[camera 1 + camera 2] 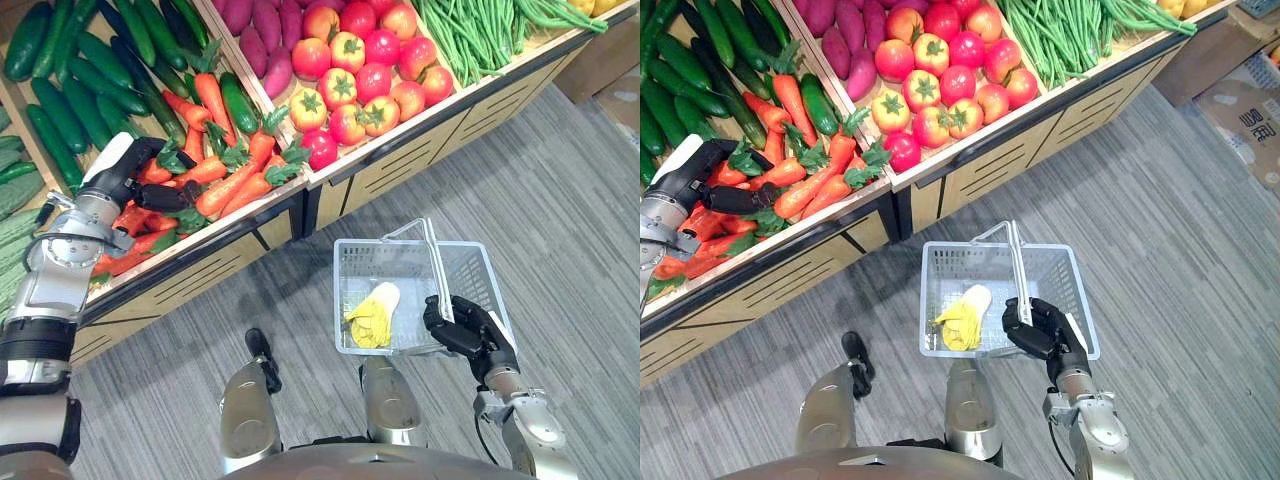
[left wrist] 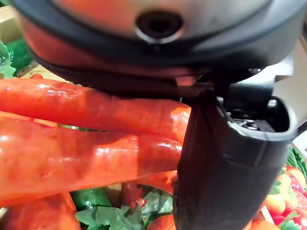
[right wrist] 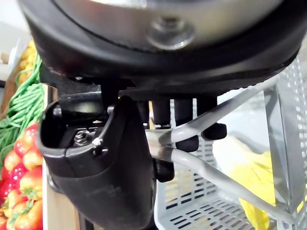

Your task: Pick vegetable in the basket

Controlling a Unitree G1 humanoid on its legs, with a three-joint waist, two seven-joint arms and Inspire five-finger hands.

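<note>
A pile of orange carrots (image 1: 228,185) with green tops lies in a bin of the wooden produce stand (image 1: 330,178). My left hand (image 1: 128,172) rests on the pile's left part, its fingers and thumb (image 2: 225,163) curled round a carrot (image 2: 86,158) pressed against the palm. Low in front of the stand, my right hand (image 1: 468,330) is shut on the wire handle (image 3: 206,167) of a grey plastic basket (image 1: 400,246). A yellow and white leafy vegetable (image 1: 373,315) lies in the basket's left part.
Cucumbers (image 1: 60,100) fill the bins left of the carrots. Purple sweet potatoes (image 1: 262,35), tomatoes (image 1: 360,80) and green beans (image 1: 480,35) lie to the right. Grey carpet (image 1: 560,220) spreads below the stand. A cardboard box (image 1: 1250,110) sits at the far right.
</note>
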